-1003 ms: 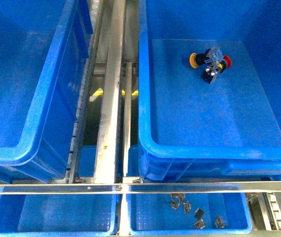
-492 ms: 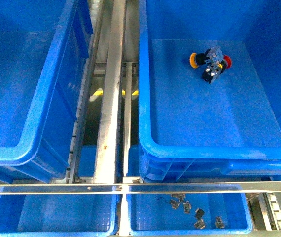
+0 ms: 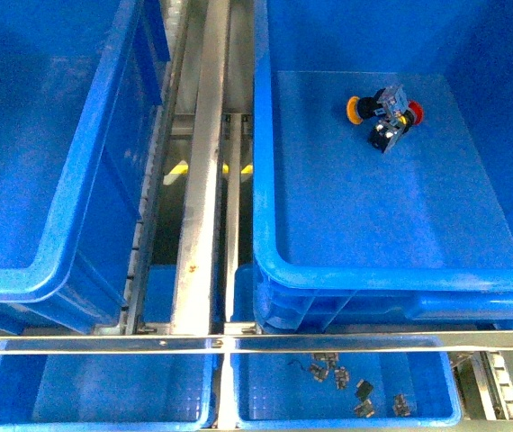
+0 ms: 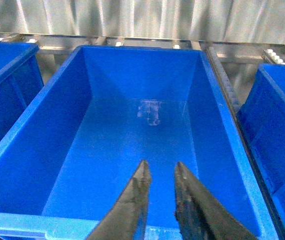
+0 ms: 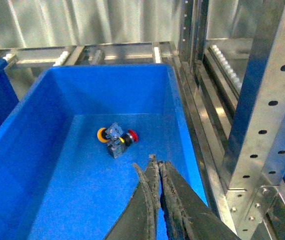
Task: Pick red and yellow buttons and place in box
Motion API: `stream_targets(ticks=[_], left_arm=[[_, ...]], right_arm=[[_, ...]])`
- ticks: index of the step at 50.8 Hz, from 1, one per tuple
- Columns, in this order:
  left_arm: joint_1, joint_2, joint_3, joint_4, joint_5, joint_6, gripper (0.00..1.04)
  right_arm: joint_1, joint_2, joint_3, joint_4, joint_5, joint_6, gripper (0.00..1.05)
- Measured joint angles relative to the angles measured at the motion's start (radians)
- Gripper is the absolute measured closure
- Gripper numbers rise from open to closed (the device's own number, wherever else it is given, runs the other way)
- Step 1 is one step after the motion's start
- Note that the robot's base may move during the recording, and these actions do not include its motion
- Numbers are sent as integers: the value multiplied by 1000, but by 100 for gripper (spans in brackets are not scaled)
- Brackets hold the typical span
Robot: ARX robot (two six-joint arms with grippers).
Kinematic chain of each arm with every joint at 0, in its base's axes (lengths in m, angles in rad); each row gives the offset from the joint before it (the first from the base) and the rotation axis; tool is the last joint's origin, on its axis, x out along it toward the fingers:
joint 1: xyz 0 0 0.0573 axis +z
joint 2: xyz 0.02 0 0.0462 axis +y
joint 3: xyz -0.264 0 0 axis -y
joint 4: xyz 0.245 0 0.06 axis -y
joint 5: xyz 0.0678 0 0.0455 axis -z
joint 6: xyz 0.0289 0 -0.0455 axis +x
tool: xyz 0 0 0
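Metal roller racks behind | red and yellow buttons (image 3: pixel 383 115) unmoved since a second ago, far end of box (image 3: pixel 265 261) floor | right gripper (image 5: pixel 157 167) fingers pressed together above them | left gripper (image 4: pixel 160 170) slightly spread, empty crate (image 4: pixel 217 95) | seemingly done

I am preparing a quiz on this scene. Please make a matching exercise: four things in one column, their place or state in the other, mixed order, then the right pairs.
Things:
1. buttons
2. left hand
3. right hand
4. small parts

Place or state:
A. shut, empty
B. slightly open, above an empty crate
C. on the floor of the right crate
D. in the near right bin

Pairs: 1-C, 2-B, 3-A, 4-D
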Motion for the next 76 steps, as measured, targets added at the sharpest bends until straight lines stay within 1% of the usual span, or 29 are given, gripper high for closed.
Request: stream_targets(ticks=[2,3,7,8,12,14,15,20,21,24,28,30,34,35,39,40,45,49,76], left_arm=[[0,0,0,0,0,0,75],[0,0,0,0,0,0,73],[0,0,0,0,0,0,59],[0,0,0,0,0,0,57],[0,0,0,0,0,0,43],[0,0,0,0,0,0,38],[0,0,0,0,0,0,35],[0,0,0,0,0,0,17],[0,0,0,0,0,0,15],[0,0,0,0,0,1,6],[0,0,0,0,0,0,9],[0,0,0,0,0,1,8],[0,0,0,0,0,0,8],[0,0,0,0,0,1,8],[0,0,0,0,0,1,8],[0,0,0,0,0,1,8],[0,0,0,0,0,1,8],[0,0,0,0,0,1,8],[0,0,0,0,0,0,8]], right_arm=[[0,-2,0,0,1,0,101],[0,-2,0,0,0,0,101],[0,-2,0,0,1,0,101],[0,-2,0,0,1,0,101],[0,-2,0,0,0,0,101],[0,-2,0,0,1,0,101],[0,-2,0,0,1,0,99],[0,-2,0,0,1,0,81],[0,-2,0,0,1,0,80],[0,-2,0,0,1,0,69],[0,-2,0,0,1,0,57],[0,-2,0,0,1,0,52],[0,-2,0,0,1,0,38],[0,-2,0,0,1,0,36],[0,-2,0,0,1,0,22],[0,-2,0,0,1,0,20],[0,-2,0,0,1,0,5],[0,-2,0,0,1,0,6],[0,-2,0,0,1,0,6]])
